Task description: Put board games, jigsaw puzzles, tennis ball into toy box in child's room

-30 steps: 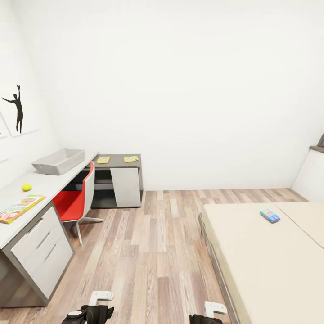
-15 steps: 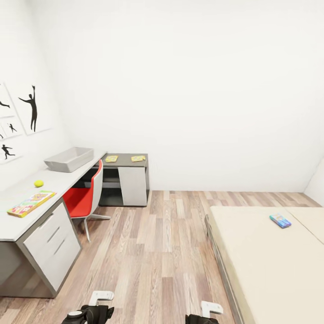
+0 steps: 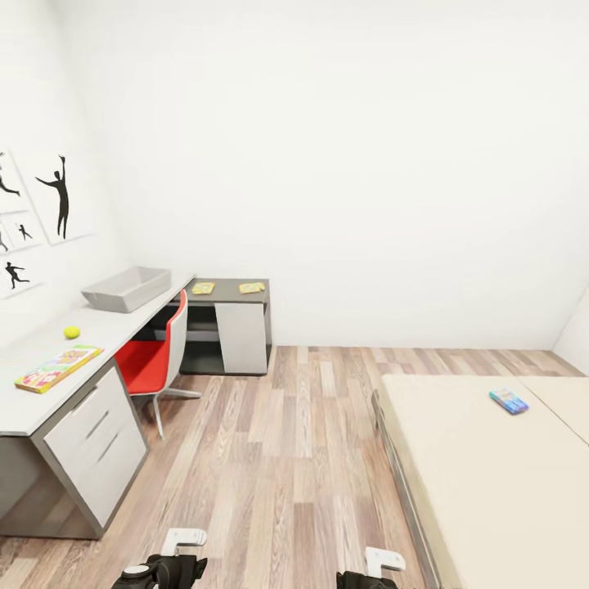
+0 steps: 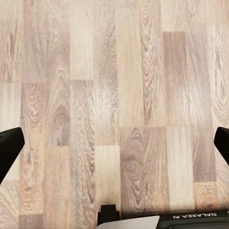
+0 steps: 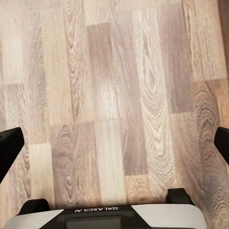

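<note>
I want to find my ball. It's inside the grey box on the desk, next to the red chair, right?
Not quite. The head view shows the ball on the desk top, apart from the box, not inside it.

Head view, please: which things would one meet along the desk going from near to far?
Long board game → tennis ball → toy box → two jigsaw puzzles on the dark corner section, one beside the other.
</note>
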You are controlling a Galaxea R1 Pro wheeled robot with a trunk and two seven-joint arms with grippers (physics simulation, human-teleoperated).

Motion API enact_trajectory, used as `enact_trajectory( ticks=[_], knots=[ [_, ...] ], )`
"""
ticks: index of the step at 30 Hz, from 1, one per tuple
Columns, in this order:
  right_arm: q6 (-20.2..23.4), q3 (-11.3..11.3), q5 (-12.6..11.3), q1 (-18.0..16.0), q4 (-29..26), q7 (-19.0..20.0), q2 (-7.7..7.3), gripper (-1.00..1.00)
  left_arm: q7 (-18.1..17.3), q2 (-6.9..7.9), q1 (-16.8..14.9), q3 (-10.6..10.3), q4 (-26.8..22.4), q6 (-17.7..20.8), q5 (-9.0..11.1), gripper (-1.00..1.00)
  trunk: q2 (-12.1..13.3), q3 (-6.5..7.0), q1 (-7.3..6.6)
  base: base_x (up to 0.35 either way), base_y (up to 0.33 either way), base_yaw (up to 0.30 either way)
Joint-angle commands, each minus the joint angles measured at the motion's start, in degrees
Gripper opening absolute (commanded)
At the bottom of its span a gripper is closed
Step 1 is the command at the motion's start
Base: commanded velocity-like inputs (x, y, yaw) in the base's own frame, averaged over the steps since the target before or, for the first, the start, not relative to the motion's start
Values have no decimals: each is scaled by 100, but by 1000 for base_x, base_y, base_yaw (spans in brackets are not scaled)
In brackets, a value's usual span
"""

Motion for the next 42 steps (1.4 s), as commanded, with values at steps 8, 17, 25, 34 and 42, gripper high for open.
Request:
enact_trajectory(
  ticks=[8,17,25,34,42],
  knots=[
    [26,-12,-56,-2,-13,-14,3,100,-21,3,-1,5,-13,37,-4,100,-12,-13,2,-68,-1,0],
    [26,-12,-56,-2,-13,-14,3,100,-21,-1,-1,-9,-13,37,-4,100,-12,-13,2,-16,-11,0],
    [26,-11,-56,-2,-13,-14,7,100,-21,-2,-1,-16,-10,37,-4,100,-12,-13,2,-130,-137,0],
    [26,-12,-56,-2,-13,-14,12,100,-21,-2,-1,-19,-6,37,-4,100,-12,-13,2,-43,-134,-12],
    [26,-10,-57,-2,-13,-14,12,100,-21,-2,-1,-13,-5,37,-4,100,-12,-9,2,-3,-29,-61]
  ],
)
